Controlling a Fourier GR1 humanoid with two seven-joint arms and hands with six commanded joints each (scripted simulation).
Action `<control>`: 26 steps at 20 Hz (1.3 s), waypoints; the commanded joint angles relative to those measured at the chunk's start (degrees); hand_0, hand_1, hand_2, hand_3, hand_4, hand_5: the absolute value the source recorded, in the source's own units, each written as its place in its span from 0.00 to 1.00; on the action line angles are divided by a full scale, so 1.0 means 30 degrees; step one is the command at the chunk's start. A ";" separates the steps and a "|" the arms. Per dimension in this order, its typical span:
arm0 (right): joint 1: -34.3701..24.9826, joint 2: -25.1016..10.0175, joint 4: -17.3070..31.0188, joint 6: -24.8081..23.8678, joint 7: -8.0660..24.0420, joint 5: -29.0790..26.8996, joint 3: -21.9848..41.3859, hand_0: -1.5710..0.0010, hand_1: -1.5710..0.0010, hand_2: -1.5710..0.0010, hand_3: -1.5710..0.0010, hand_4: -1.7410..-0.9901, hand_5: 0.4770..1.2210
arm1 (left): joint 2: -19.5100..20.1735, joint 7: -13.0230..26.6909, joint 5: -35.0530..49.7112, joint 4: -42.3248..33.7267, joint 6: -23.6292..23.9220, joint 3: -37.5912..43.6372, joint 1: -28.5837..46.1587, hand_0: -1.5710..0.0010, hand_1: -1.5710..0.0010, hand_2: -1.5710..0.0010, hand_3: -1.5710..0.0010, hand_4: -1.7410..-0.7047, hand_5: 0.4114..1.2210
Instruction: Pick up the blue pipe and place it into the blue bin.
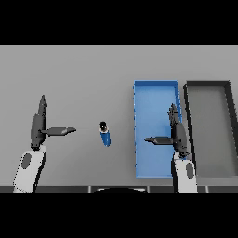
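Observation:
The blue pipe (105,135) is a short blue cylinder with a dark end, lying on the grey table a little left of centre. The blue bin (152,100) stands to its right, a long shallow tray. My right hand (177,131) hovers over the bin's right side, fingers straight and thumb stretched left, holding nothing. My left hand (38,125) is at the left, well apart from the pipe, fingers straight and thumb pointing right toward it.
A dark grey bin (230,130) stands right beside the blue bin at the table's right edge. Bare table (83,79) lies around the pipe and behind it.

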 commanded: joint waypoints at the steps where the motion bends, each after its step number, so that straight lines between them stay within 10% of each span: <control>1: -0.0019 -0.0002 0.0011 -0.0017 0.0013 -0.0008 -0.0009 1.00 1.00 1.00 1.00 0.69 0.17 | -0.0010 -0.0075 0.0001 0.0007 0.0009 0.0008 -0.0017 1.00 1.00 1.00 1.00 0.71 0.22; 6: -0.0127 0.0036 0.0065 -0.0067 -0.0042 0.0088 0.0044 1.00 1.00 1.00 1.00 0.69 0.17 | -0.0050 -0.0147 0.0041 0.0128 -0.0033 0.0041 -0.0096 1.00 1.00 1.00 1.00 0.71 0.22; 8: 0.0950 -0.1785 -0.0955 0.0936 -0.1750 0.1370 0.0772 1.00 1.00 1.00 1.00 0.68 0.17 | 0.2009 -0.2056 -0.0171 -0.0117 -0.3349 -0.0830 0.0811 1.00 1.00 1.00 1.00 0.70 0.22; 16: 0.1520 -0.2495 -0.1895 0.1270 -0.1124 0.2342 0.1518 1.00 1.00 1.00 1.00 0.70 0.15 | 0.3544 -0.3451 0.0464 -0.0805 -0.6367 -0.1355 0.1557 1.00 1.00 1.00 1.00 0.69 0.23; 26: 0.1481 -0.2653 -0.2074 0.1511 -0.1799 0.2324 0.1593 1.00 1.00 1.00 1.00 0.66 0.18 | 0.3783 -0.1037 -0.0239 -0.3280 -0.9235 -0.4667 0.1572 1.00 1.00 1.00 1.00 0.63 0.09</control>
